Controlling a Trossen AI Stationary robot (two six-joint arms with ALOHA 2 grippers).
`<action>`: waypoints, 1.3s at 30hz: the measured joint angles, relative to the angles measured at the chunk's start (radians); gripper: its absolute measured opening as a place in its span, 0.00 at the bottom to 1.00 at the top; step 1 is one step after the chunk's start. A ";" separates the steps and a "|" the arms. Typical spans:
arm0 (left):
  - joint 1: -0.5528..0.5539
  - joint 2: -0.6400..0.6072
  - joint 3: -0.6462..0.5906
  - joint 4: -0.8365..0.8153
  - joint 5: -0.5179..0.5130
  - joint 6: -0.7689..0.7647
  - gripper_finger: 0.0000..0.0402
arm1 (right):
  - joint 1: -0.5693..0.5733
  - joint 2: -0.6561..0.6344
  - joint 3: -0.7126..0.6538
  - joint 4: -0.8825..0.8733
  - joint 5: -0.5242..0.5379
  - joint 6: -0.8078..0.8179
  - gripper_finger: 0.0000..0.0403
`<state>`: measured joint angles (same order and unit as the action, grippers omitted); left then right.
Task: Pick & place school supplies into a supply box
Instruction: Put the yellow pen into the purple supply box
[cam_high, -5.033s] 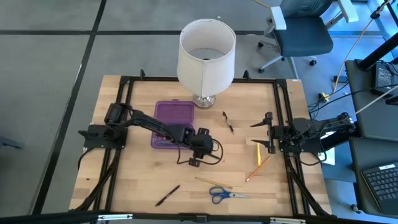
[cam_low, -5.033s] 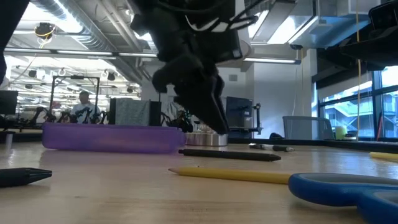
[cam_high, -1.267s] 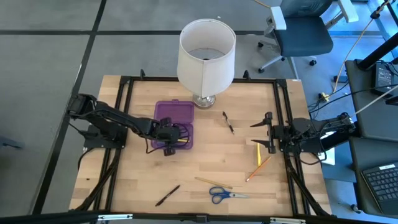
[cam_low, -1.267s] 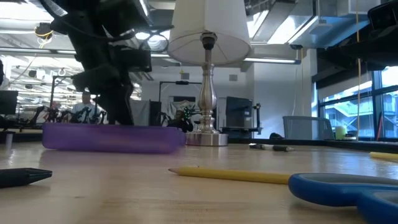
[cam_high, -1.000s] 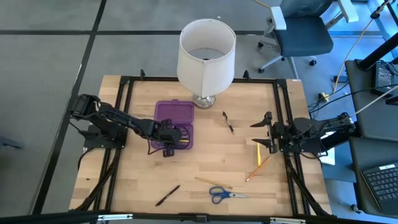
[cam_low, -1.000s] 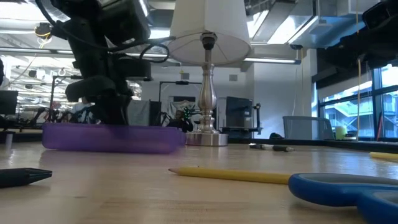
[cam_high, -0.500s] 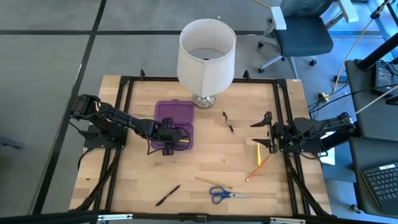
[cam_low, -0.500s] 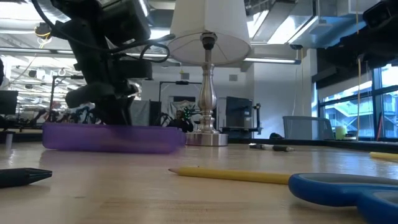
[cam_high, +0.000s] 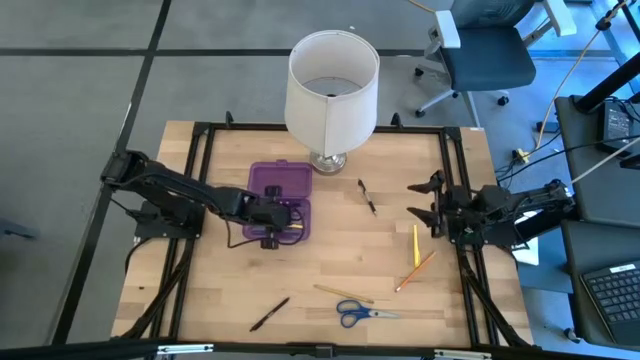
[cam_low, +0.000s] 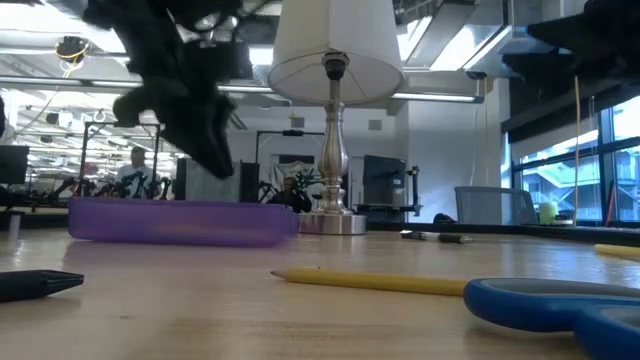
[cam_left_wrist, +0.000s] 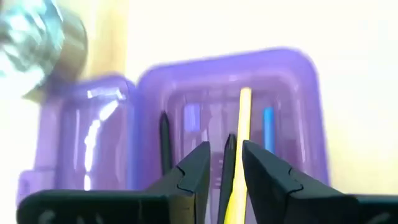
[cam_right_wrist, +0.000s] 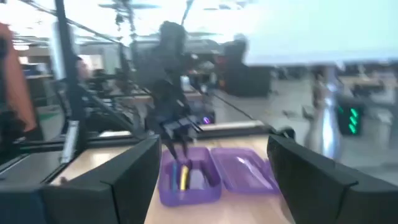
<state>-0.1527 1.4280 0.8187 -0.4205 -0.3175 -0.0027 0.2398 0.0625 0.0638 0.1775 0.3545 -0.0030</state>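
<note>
The purple supply box (cam_high: 278, 197) lies open on the table's left half. A yellow pencil (cam_left_wrist: 243, 118) and two dark pens (cam_left_wrist: 165, 138) lie in its tray. My left gripper (cam_left_wrist: 224, 155) hangs open above the tray (cam_low: 222, 165), fingers slanting down, touching nothing. My right gripper (cam_high: 420, 200) waits wide open at the right edge. On the bare table lie a black pen (cam_high: 367, 196), a yellow pencil (cam_high: 416, 244), an orange pencil (cam_high: 414, 270), another yellow pencil (cam_high: 341, 293), blue-handled scissors (cam_high: 365, 313) and a black pen (cam_high: 269, 313).
A lamp with a white shade (cam_high: 332, 90) stands just behind the box, its metal base (cam_low: 332, 222) beside the box's far right corner. A black frame (cam_high: 200, 140) runs around the table. Bare wood lies between the box and the loose supplies.
My left gripper has risen out of the box's tray and now hangs clear above it, rolled a little. The pencil and pens stay in the tray. My right gripper has tipped its fingers upward a little.
</note>
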 joint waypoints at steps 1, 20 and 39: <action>-0.001 -0.017 0.002 -0.001 -0.001 0.011 0.22 | 0.000 0.023 0.008 0.000 0.024 0.026 0.74; -0.002 -0.267 0.003 -0.044 -0.005 0.067 0.21 | -0.146 0.779 0.592 -0.702 0.016 0.693 0.74; -0.002 -0.262 0.002 -0.042 -0.003 0.034 0.21 | -0.166 0.993 0.711 -1.031 -0.270 0.992 0.74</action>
<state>-0.1547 1.1664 0.8211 -0.4625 -0.3208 0.0310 0.0738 1.0557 0.7750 -0.8531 0.0846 0.9887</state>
